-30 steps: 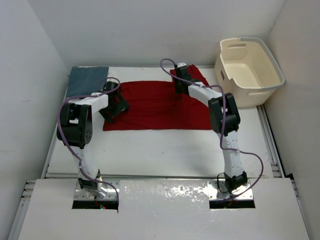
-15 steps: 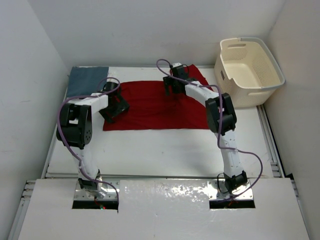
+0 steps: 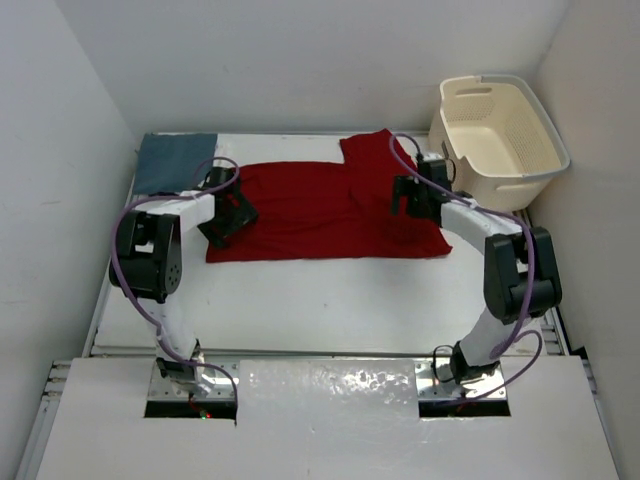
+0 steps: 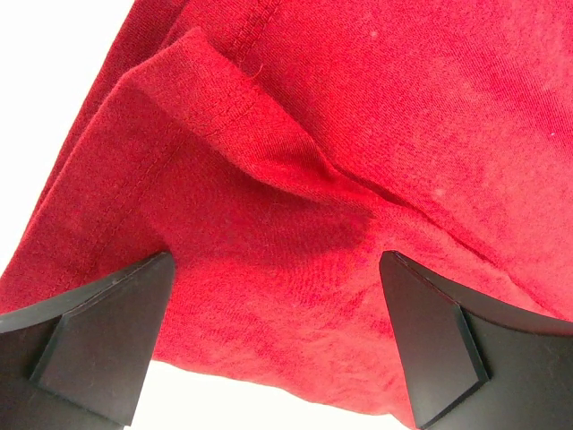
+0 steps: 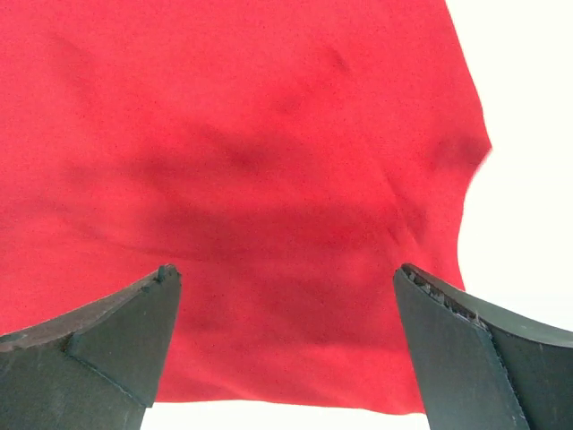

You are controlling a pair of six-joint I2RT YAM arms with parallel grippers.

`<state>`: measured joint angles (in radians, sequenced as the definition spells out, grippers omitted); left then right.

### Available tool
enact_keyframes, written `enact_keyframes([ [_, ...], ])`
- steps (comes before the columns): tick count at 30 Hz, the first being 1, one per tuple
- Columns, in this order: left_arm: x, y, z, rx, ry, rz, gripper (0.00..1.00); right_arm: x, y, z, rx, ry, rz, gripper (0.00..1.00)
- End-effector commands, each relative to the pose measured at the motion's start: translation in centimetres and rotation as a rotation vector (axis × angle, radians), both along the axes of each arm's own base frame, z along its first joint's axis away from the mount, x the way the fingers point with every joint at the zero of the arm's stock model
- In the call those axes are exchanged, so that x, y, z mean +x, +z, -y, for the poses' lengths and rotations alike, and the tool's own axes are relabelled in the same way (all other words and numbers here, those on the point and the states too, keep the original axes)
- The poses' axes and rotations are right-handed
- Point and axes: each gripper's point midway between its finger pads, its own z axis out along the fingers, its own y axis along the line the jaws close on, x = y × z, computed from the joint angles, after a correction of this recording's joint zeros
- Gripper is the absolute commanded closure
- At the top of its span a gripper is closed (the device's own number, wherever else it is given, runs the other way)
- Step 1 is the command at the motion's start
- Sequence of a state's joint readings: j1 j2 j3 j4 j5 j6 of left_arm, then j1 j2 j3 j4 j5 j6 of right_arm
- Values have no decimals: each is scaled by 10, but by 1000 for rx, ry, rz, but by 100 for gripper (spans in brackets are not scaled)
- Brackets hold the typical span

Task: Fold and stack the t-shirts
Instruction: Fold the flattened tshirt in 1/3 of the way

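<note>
Jaws wide and empty, the left gripper [image 3: 228, 214] hovered low over the left end of the red t-shirt [image 3: 300, 215], which lay spread across the far middle of the table [image 3: 330, 300]. The right gripper [image 3: 411, 196], equally open and holding nothing, hung over the shirt's right end, near its right edge. One sleeve [image 3: 375, 150] pointed toward the far side. A folded blue-grey t-shirt [image 3: 175, 160] sat in the far left corner, and the laundry basket [image 3: 500, 140] stood at the far right, apart from the red cloth. No white shirt showed in any view.

The step appeared to be the next fold of the red shirt. It would likely go best if each arm dropped straight down and pinched the cloth close to its outer edge. The left wrist view showed a turned-in sleeve hem and a raised crease between the fingers, so that side probably called for a bite deep enough to catch both layers. Lifting the two ends together, with the cloth kept lightly taut, should stop the middle sagging or dragging. A slack or uneven grip risked a skewed fold that would sit badly on the blue-grey shirt.
</note>
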<state>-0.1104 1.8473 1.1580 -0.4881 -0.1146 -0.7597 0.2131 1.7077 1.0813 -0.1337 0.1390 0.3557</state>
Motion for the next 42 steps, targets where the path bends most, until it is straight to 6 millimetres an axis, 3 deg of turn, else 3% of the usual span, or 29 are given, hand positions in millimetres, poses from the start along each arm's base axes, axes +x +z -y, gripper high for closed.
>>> enact_keyframes([
  [1,-18,-19,1,-20,10,-69,0,-31,-46,0,94,-18,-117,1],
  [8,-30,-36,2,-31,17,-102,0,-69,-95,14,123,-72,-252,1],
  [11,-43,-47,3,-41,10,-145,0,-102,-110,26,82,-115,-329,1],
  [15,-82,-57,2,-48,21,-206,0,-148,-116,27,116,-153,-386,1],
  [16,-89,-57,1,-50,24,-216,0,-170,-123,31,110,-162,-424,1],
  [17,-99,-58,1,-54,28,-226,0,-177,-116,32,114,-168,-404,1],
  [20,-147,-65,2,-69,23,-284,0,-230,-126,37,105,-169,-502,1],
  [22,-160,-60,-1,-62,26,-284,0,-263,-128,38,116,-163,-546,1],
  [25,-188,-58,-3,-50,34,-299,0,-295,-127,28,188,-155,-578,1],
  [26,-202,-60,-5,-46,53,-321,0,-301,-127,26,201,-157,-582,1],
  [31,-224,-45,5,-99,69,-319,0,-322,-120,30,208,-187,-564,1],
  [32,-240,-43,-4,-49,92,-378,0,-330,-120,34,192,-202,-585,1],
  [35,-256,-37,-4,-49,101,-417,0,-338,-117,35,191,-204,-599,1],
  [40,-285,-41,15,-159,118,-487,0,-330,-101,28,211,-158,-593,1],
  [41,-287,-40,15,-161,118,-494,0,-323,-96,26,218,-152,-568,1],
  [42,-276,-31,16,-151,115,-454,0,-317,-90,22,233,-118,-540,1],
])
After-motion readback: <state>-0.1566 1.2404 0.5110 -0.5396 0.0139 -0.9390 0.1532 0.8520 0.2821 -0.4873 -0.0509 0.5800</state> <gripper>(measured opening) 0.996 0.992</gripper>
